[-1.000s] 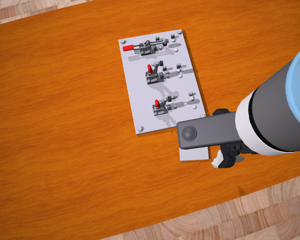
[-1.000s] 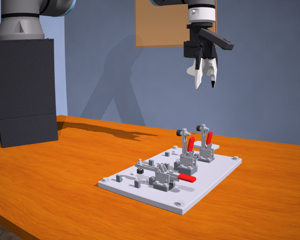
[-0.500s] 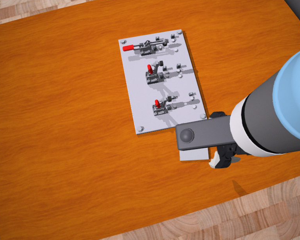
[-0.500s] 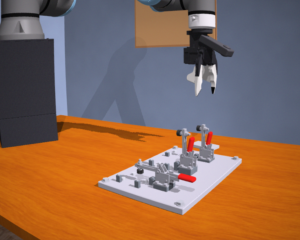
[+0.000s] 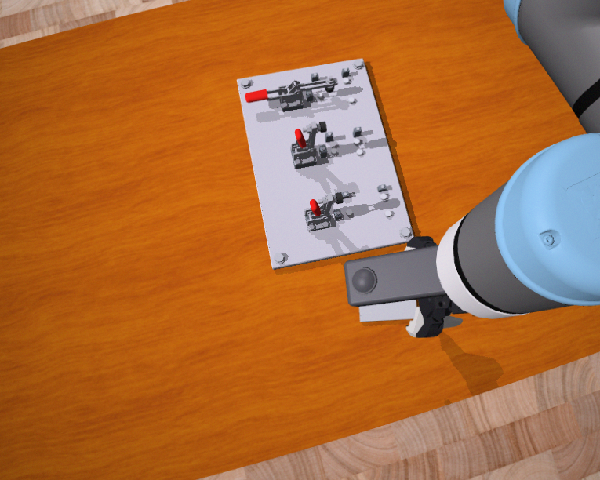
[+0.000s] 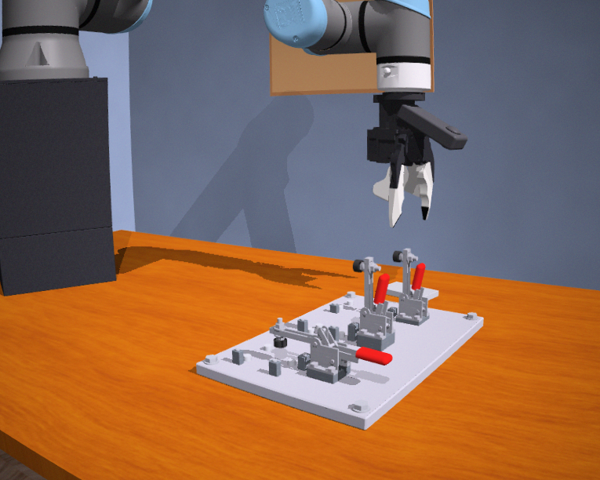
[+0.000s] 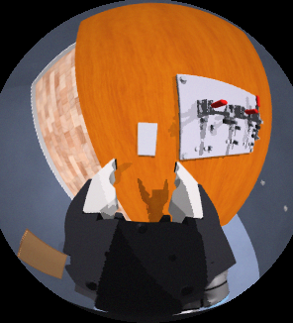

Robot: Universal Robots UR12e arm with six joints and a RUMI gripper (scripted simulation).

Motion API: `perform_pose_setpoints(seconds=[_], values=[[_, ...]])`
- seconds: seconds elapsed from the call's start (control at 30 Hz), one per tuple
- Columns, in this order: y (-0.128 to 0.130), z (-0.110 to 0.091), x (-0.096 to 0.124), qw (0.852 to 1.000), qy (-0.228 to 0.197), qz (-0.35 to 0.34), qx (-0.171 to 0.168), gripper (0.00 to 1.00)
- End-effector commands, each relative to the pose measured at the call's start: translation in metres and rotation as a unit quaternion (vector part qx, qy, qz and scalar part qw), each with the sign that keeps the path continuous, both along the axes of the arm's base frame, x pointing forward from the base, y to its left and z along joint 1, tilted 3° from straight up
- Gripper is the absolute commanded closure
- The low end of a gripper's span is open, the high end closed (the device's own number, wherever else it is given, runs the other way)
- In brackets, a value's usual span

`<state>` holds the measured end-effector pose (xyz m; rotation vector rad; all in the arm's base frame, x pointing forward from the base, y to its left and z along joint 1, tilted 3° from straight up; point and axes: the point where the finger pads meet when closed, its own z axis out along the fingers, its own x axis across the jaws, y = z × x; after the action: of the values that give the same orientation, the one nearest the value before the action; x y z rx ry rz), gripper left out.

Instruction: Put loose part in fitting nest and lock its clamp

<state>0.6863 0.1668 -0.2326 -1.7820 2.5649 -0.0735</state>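
The loose part (image 5: pixel 388 312) (image 6: pixel 428 292) (image 7: pixel 147 139), a flat light-grey rectangular plate, lies beside the fixture (image 5: pixel 278 191) (image 6: pixel 428 336) (image 7: pixel 190 141). My gripper (image 6: pixel 409 222) (image 7: pixel 146 161) is open and empty, high above the table; its housing hides much of the part in the top view. The clamp nearest the part has its red handle (image 5: pixel 314 207) (image 6: pixel 418 277) up and its bar raised. The middle clamp's handle (image 5: pixel 300 138) (image 6: pixel 381 289) is also up, bar raised. The far clamp's handle (image 5: pixel 256 96) (image 6: pixel 373 355) is low, its bar nearly level above pads. No nest holds a part.
Small stop and side blocks and round pads stand in each nest. Bolt heads (image 5: pixel 279 257) (image 6: pixel 359 405) rise at the fixture's corners. The two raised clamps stand tall between the far clamp and the part. The robot's dark pedestal (image 6: pixel 49 180) is at the left in the exterior view.
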Motion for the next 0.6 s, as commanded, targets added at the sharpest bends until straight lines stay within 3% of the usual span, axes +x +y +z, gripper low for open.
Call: perform_pose_setpoints(seconds=[0.0, 0.17, 0.57], values=[[-0.001, -0.030, 0.003, 1.000, -0.001, 0.000, 0.000, 0.41], [-0.001, -0.053, 0.004, 1.000, -0.001, 0.000, 0.000, 0.41], [-0.002, -0.082, 0.005, 1.000, -0.001, 0.000, 0.000, 0.41]])
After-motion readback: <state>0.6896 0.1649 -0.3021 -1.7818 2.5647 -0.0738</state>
